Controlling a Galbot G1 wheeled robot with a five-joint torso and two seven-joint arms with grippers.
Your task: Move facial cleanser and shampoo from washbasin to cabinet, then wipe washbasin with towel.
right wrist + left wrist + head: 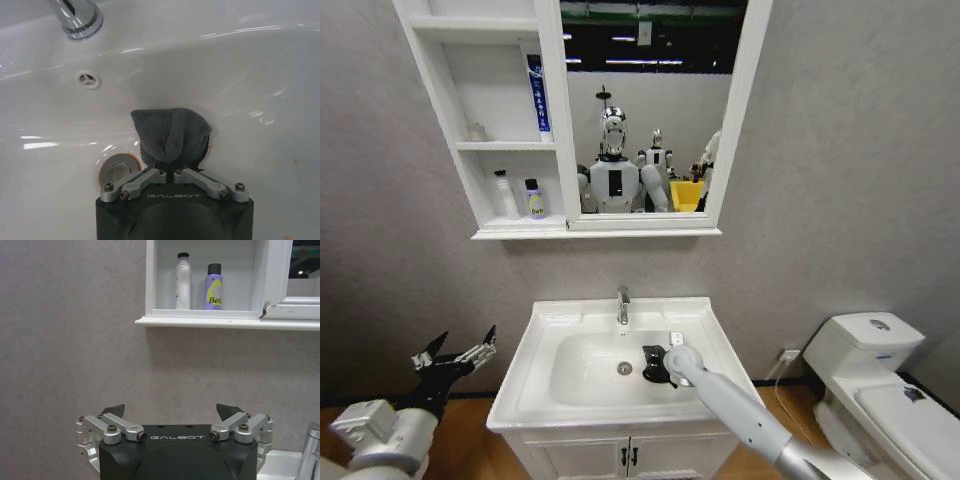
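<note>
The facial cleanser point(506, 195), a slim white bottle, and the stubby shampoo point(534, 199) stand side by side on the lowest shelf of the cabinet point(470, 200). The left wrist view shows the facial cleanser point(183, 282) and the shampoo point(214, 287) on that shelf. My right gripper point(658, 366) reaches down into the bowl of the washbasin point(535, 345), just right of the drain point(624, 368). In the right wrist view my right gripper point(170, 172) is shut on the dark grey towel point(170, 132), which is on the basin floor beside the drain. My left gripper point(455, 355) hangs open left of the basin.
A chrome faucet point(622, 305) rises at the basin's back rim. A tall blue-and-white tube point(536, 95) stands on the middle shelf beside the mirror point(650, 110). A white toilet point(875, 380) sits at the right, and vanity doors point(630, 455) lie below the basin.
</note>
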